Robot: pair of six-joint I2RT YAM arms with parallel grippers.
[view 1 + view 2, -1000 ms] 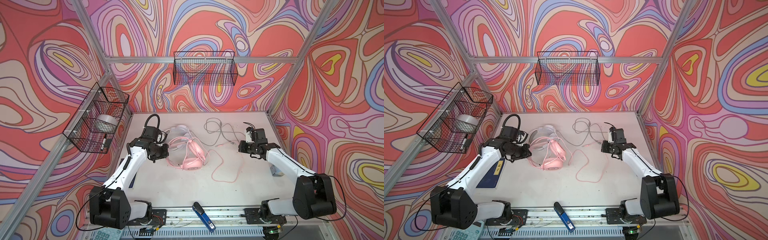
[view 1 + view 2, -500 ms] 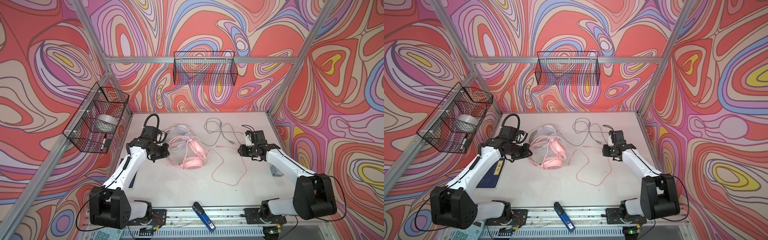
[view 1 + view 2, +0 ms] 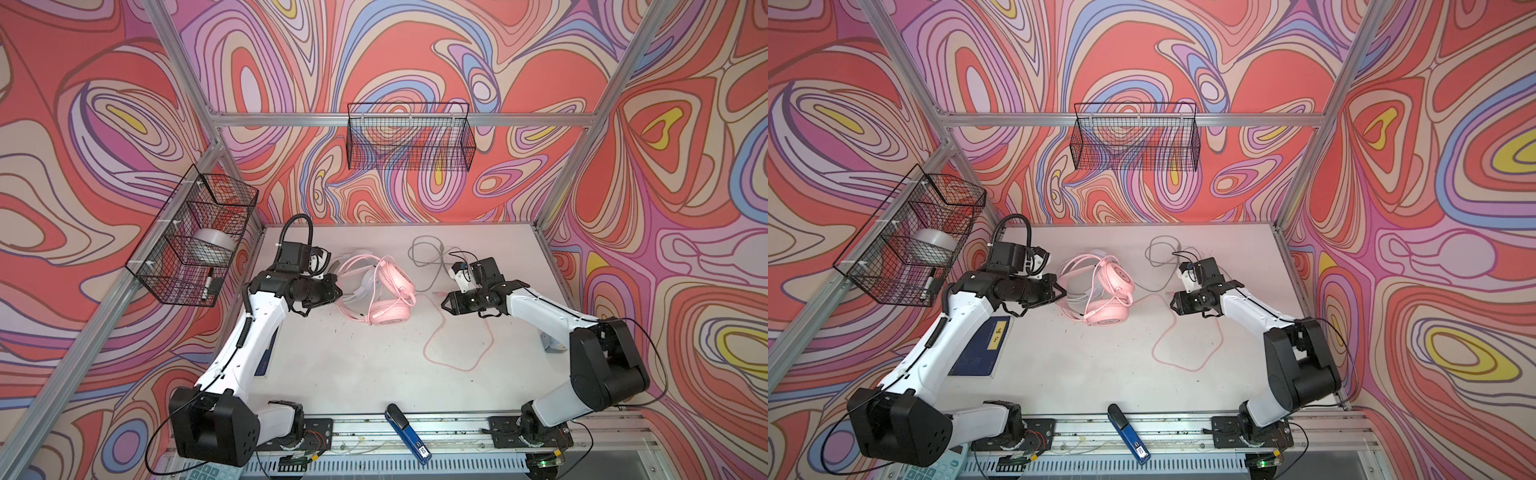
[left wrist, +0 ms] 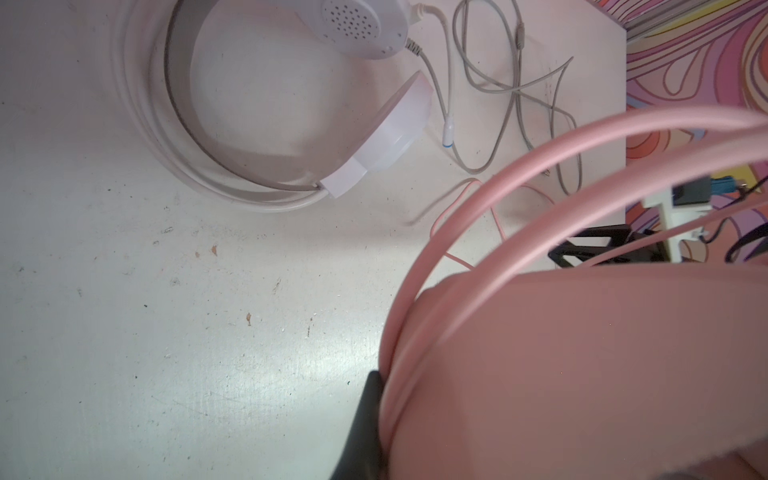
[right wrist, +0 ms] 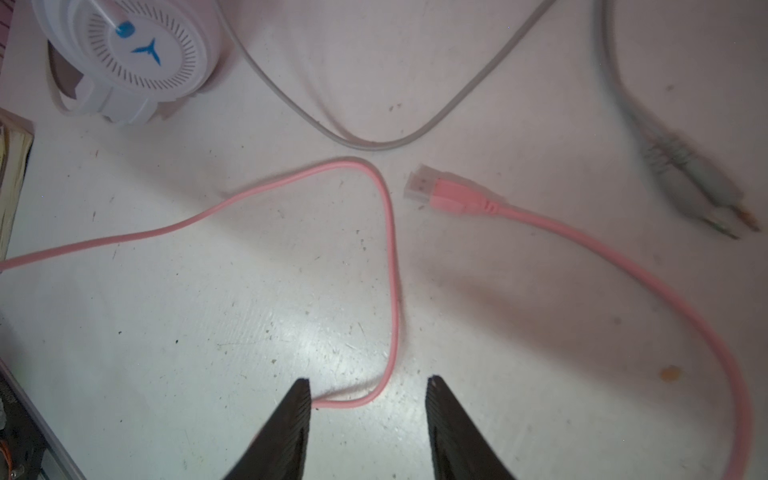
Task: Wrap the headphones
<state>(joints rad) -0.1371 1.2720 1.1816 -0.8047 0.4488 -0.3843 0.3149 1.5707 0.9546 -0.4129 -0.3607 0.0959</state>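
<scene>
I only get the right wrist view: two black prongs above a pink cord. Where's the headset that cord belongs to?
Observer: The pink headset is in the middle of the table.
Visitor: Is anything holding it?
Observer: Yes, the left gripper is shut on its headband.
Visitor: Is the cord wound round it yet?
Observer: Partly. The rest of the pink cable trails away in one big loose loop toward the table's front.
</scene>
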